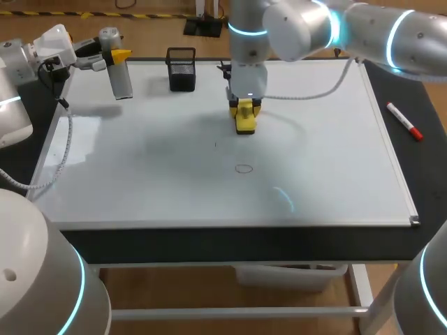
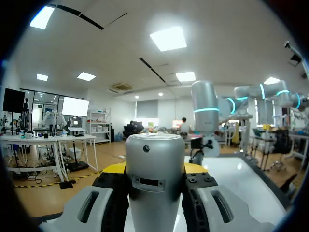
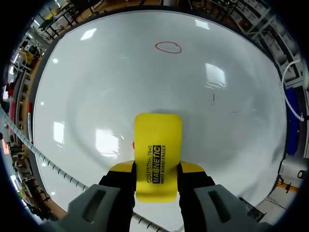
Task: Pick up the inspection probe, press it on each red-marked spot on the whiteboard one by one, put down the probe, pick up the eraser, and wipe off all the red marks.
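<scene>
My left gripper is at the whiteboard's far left corner, shut on the inspection probe, a silver cylinder. In the left wrist view the probe fills the gap between the yellow-tipped fingers. My right arm reaches in to the middle of the whiteboard. Its gripper is shut on the yellow eraser, pointing down at the board. Ahead of the eraser lies one red circle mark, which the head view places nearer the front edge. I cannot tell whether the eraser touches the board.
A black mesh pen holder stands at the board's far edge, left of my right gripper. A red-capped marker lies on the dark table right of the board. A thin dark stroke marks the board near the middle.
</scene>
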Available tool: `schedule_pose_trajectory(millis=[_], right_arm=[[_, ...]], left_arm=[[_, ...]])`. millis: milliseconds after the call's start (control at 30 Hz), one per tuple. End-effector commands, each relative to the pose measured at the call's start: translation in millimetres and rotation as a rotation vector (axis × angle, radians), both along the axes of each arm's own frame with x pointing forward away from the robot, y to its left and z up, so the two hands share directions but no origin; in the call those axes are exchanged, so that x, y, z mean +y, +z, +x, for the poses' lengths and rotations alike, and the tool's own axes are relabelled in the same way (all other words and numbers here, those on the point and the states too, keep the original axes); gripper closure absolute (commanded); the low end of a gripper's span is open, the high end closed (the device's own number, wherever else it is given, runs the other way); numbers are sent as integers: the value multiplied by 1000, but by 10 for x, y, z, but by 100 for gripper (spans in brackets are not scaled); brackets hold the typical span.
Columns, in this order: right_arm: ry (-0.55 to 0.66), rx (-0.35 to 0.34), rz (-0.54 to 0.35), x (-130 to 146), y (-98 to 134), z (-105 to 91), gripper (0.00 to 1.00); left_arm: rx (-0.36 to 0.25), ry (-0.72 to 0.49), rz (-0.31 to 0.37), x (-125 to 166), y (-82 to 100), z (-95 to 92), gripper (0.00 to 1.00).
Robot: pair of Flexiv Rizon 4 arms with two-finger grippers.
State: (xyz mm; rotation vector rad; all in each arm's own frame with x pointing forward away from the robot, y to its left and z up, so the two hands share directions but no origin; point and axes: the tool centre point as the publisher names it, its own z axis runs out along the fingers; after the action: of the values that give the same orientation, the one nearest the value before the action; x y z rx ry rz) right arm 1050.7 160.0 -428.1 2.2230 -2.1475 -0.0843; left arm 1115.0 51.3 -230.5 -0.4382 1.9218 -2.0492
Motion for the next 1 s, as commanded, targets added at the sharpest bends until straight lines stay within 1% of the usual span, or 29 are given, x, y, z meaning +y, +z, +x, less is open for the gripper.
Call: schedule_pose_trajectory(millis=[33, 500, 800, 900, 1000], right_arm=[[-17, -9, 6, -138, -2, -32, 100], [-109, -13, 2, -475, -21, -46, 100], [-132, -19, -6, -622, -3, -40, 100], [-134, -23, -6, -635, 36, -34, 100], [-132, -39, -9, -609, 162, -32, 100]], left_arm=[[-3, 4, 0, -7, 8, -5, 100], [-3, 4, 0, -7, 8, -5, 100], [-3, 4, 0, -7, 8, -5, 100], [-3, 4, 0, -7, 8, -5, 100], [-3, 4, 0, -7, 8, -5, 100]])
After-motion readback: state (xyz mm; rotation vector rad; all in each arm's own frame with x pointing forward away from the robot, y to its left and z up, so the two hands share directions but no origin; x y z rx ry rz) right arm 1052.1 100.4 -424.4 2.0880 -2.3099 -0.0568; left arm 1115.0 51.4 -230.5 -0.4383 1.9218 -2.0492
